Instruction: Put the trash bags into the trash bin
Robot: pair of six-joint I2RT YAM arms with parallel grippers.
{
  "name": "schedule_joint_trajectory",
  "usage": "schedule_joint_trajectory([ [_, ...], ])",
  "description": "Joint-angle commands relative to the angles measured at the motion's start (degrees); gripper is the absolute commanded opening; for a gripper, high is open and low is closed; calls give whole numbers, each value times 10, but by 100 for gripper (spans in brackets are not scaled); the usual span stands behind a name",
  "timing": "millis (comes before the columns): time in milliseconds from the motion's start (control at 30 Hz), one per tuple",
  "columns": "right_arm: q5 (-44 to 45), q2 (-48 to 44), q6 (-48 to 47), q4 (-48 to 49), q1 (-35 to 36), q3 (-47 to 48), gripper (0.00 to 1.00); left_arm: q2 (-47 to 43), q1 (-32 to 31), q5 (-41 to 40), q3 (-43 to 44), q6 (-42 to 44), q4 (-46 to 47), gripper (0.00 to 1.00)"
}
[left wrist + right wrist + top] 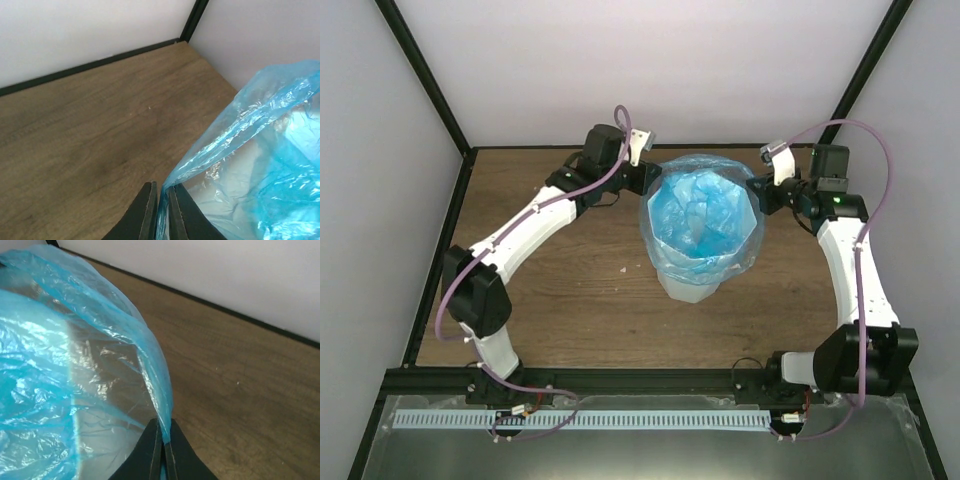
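White trash bin [692,287] upright on the wooden table [570,300], roughly at its middle. Light-blue trash bag [705,215] draped into and over the bin's mouth and stretched wide open. Film ballooning out past the rim on all sides and hanging partway down the bin's outer wall, only the bin's lower part bare beneath it. Wrinkled, glossy folds bunched in deeper blue inside the bin.

Left gripper [161,189] at the bin's far-left rim, closed tight on the bag's edge. Thin strip of film pinched between the two dark fingers, taut from there up toward the bin.

Right gripper [163,430] at the bin's right rim, likewise clamped on the bag's hem. Fingers nearly touching, blue film running up from between them in a stretched ridge.

Both grippers about level with the bin's top, on opposite sides of it, off the table.
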Motion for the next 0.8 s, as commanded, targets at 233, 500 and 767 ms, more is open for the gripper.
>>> schedule_joint_trajectory([
  [233,-7,32,7,-9,-5,-41,2,22,21,90,-28,-86,2,8],
  [500,-50,29,10,-39,-29,-56,4,-6,41,84,-79,-118,-21,7],
  [767,-92,21,-4,-73,-68,-71,8,-66,70,82,-138,-121,-32,12],
])
